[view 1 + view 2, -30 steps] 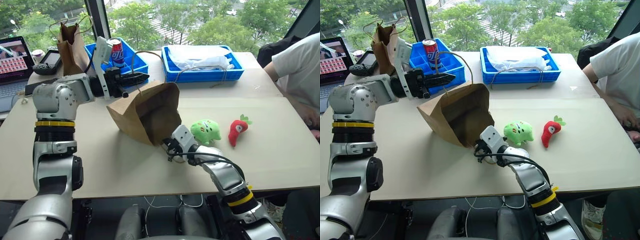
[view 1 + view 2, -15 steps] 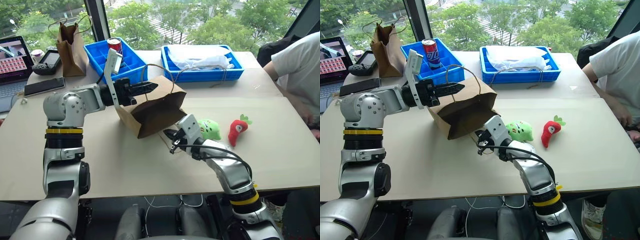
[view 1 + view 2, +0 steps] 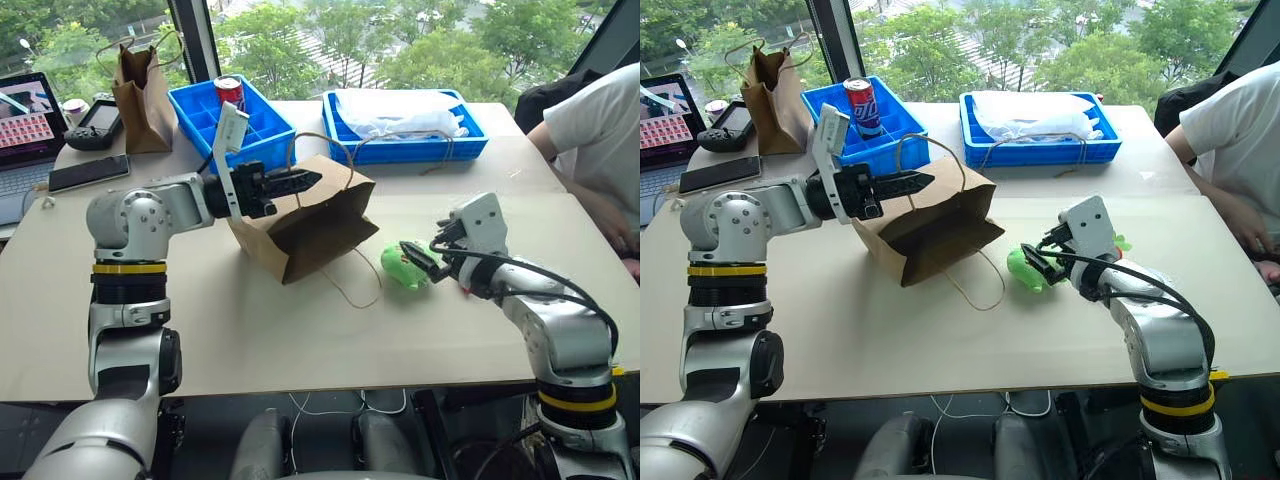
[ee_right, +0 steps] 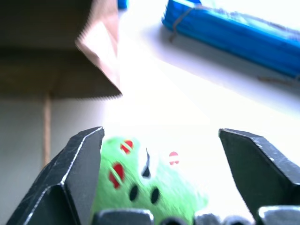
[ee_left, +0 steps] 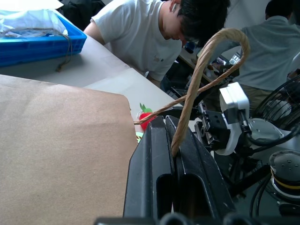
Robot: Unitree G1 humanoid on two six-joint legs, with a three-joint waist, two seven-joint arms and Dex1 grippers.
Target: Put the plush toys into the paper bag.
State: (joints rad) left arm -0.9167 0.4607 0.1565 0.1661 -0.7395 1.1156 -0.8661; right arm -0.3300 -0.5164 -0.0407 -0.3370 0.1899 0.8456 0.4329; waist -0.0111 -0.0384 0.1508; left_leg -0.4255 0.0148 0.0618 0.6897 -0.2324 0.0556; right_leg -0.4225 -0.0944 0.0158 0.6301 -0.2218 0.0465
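L gripper point(image 5: 171, 154) pinched on paper bag point(image 3: 305, 220) twine handle; R gripper point(image 4: 159, 154) spread around green plush point(image 4: 147, 187), maybe touching.

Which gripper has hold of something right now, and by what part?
The left gripper pinches the paper bag by its twine handle. The right gripper is open around the green plush toy, gripping nothing.

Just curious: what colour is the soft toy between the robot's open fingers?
Lime green with pink cheeks, clearest in the right wrist view.
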